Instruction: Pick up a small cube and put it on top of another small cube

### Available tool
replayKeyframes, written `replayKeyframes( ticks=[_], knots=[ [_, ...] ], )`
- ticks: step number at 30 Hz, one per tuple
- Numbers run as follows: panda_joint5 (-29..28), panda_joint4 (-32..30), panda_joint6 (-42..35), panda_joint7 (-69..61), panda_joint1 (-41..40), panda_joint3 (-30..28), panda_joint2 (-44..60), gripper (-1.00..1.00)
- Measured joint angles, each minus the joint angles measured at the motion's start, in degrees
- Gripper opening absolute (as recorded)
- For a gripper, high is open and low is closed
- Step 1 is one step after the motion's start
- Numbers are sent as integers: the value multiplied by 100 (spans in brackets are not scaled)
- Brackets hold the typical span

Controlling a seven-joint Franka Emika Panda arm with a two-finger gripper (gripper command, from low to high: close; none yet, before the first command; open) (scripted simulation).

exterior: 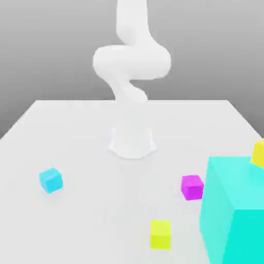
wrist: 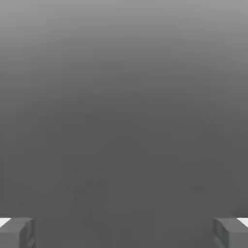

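From my station I see the end effector point(wrist: 124, 232) in the hand view with its two fingertips point(wrist: 17, 232) spread wide apart, nothing between them, only plain grey surface beyond. None of the cubes appears between or near those fingertips, so I cannot tell exactly how far the end effector sits from the small sky-blue cube.

In the exterior view, the small sky-blue cube point(exterior: 50, 180) rests alone on the white desk point(exterior: 77, 129), toward the exterior view's left, well apart from the arm's base point(exterior: 132, 142). The arm point(exterior: 131, 62) rises from that base and bends overhead.

Toward the exterior view's right sit a magenta cube point(exterior: 192, 186), just beside the huge turquoise cube point(exterior: 234, 211). A yellow cube point(exterior: 160, 234) lies nearer the camera, and a second yellow cube point(exterior: 258, 153) shows at the right edge, on top of the turquoise one.

I see no containers on the desk.
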Motion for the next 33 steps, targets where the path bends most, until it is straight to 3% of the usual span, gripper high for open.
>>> replayKeyframes(
  ticks=[14, 21, 24, 28, 29, 33],
  knots=[
    [-693, -2130, 1984, 450, -1833, -1245, 2587, 0],
    [-292, -3112, 2985, 142, -2453, -1995, 3884, 0],
    [241, -3099, 3474, -212, -2572, -1792, 4525, 0],
    [992, -2960, 4141, -761, -3592, -599, 5341, 0],
    [1047, -2929, 4306, -815, -3925, -260, 5532, -100],
    [1037, -2929, 4305, -805, -3925, -259, 5532, -100]
  ],
)
